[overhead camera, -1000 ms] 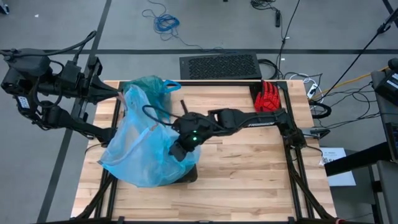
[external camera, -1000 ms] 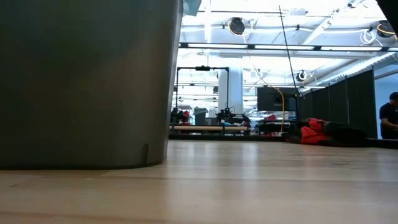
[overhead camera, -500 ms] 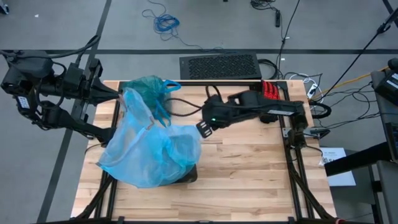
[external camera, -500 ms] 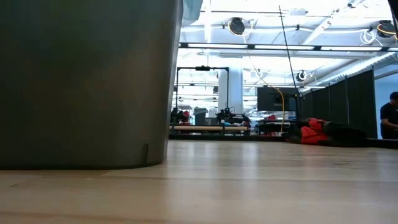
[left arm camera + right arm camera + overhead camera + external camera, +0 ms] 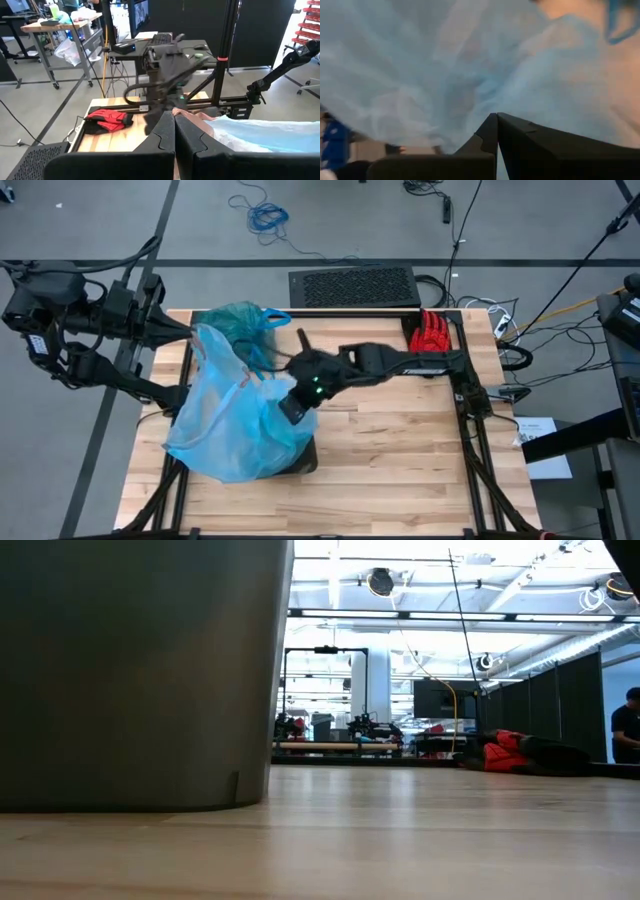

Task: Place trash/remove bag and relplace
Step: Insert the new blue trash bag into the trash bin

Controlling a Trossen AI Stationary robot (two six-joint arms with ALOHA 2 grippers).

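From above you see the teal-green bag (image 5: 240, 320) at the counter's (image 5: 400, 450) far left edge beside the sky-blue bag (image 5: 235, 425), right tool (image 5: 290, 408) closed over that sky-blue plastic, low view the bin wall (image 5: 140, 670), left wrist view your left tool (image 5: 175, 135) closed on the sky-blue bag's edge, red glove (image 5: 107, 120) beyond, right wrist view fingers (image 5: 520, 145) pressed together, holding nothing.

I count one pale blue bag (image 5: 235, 425) draped over one bin (image 5: 140, 670) on my tabletop (image 5: 400, 450), one teal bag (image 5: 238, 320) just behind that bin, one red glove (image 5: 432, 335) far off from it, and my two arms.
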